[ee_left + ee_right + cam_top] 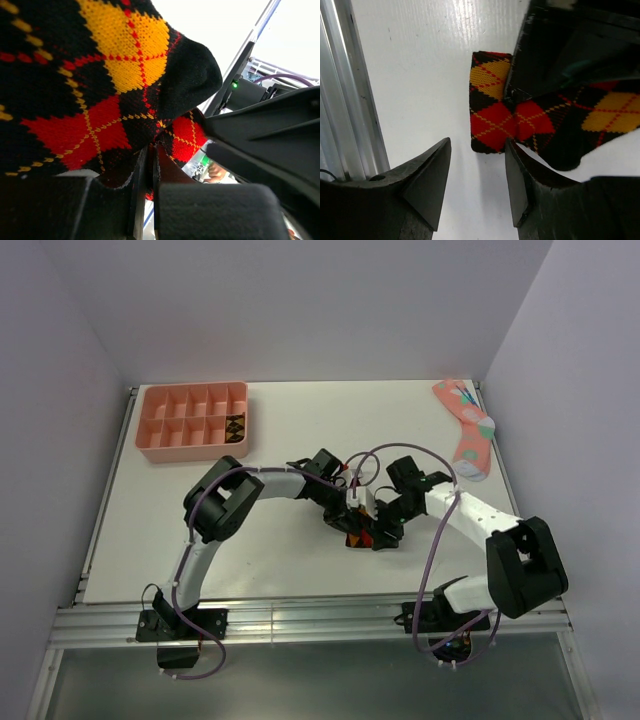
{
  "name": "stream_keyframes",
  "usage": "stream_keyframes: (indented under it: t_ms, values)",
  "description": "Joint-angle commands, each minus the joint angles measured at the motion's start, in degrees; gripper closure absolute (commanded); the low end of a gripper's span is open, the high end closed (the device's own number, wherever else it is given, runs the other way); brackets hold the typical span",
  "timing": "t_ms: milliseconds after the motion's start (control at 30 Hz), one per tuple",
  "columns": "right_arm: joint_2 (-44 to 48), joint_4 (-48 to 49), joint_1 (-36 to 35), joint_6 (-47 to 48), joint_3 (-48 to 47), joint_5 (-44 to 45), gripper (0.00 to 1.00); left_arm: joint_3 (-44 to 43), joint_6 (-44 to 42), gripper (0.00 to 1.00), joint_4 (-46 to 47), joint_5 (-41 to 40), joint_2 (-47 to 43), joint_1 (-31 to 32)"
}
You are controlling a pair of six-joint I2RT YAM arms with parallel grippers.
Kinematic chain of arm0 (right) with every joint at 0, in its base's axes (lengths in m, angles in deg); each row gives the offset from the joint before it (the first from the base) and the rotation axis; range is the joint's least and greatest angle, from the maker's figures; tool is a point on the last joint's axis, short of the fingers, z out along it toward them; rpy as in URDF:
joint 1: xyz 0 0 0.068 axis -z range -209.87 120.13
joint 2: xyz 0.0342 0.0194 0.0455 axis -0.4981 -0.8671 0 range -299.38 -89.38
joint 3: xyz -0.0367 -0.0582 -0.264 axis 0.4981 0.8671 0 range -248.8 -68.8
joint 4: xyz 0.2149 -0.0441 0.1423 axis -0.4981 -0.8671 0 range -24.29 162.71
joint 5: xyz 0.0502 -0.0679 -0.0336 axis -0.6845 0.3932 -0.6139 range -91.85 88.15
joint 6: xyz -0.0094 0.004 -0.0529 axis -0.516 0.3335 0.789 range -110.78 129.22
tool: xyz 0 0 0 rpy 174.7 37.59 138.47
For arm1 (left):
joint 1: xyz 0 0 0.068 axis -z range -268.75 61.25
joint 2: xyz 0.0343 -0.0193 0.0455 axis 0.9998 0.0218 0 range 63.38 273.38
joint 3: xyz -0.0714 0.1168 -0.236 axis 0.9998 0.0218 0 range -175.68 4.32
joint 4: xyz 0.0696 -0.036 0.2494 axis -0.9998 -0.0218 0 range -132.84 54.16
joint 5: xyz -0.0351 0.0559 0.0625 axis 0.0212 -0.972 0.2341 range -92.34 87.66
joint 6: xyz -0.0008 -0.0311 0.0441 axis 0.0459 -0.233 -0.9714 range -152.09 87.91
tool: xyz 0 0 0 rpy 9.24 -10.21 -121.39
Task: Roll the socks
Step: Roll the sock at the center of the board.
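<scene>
Black argyle sock [100, 100], red and orange diamonds, pinched in the closed left tool [150, 160], right tool [477, 144] half open, closing on the sock, above white tabletop [420, 75]

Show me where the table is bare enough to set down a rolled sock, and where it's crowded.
Bare: the far strip between the pink tray and the pink sock; the left side below the tray, outside the left arm; the near strip between the arm bases. Crowded: the centre, where the left gripper and right gripper meet at the argyle sock.
</scene>
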State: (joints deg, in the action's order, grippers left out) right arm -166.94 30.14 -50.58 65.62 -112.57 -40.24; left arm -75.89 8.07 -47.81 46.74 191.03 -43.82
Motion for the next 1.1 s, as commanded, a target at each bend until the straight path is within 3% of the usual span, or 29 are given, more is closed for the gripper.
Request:
stream_keyframes:
  t_ms: [0, 567, 733, 800, 867, 1067]
  values:
    - [-0.14, 4.85, -2.66, -0.94, 1.14, 2.09, 0.46, 1.28, -2.28, 0.99, -6.93, -6.28, 3.74, -0.28]
    - [-2.07, 13.91, -7.85, -6.48, 4.48, 8.59, 0.5, 0.05, -2.11, 1.0, -7.46, -4.43, 4.36, -0.54]
    - [-4.61, 14.18, -7.68, -8.32, 4.04, 8.25, 0.64, 1.98, -0.18, 1.0, -4.39, -3.82, 3.48, -0.54]
    - [-5.67, 12.96, -6.98, -8.59, 3.0, 6.41, 0.71, 4.35, 2.37, 1.0, -0.44, -4.16, 2.6, -0.54]
    - [-7.51, 10.07, -5.41, -8.15, 1.85, 4.56, 0.72, 7.5, 5.43, 1.0, 5.25, -4.34, 0.58, -0.54]
    - [-13.74, 0.04, -0.92, -5.08, -4.91, -1.94, 0.74, 12.34, 6.69, 0.82, 14.57, -12.58, -5.74, -0.45]
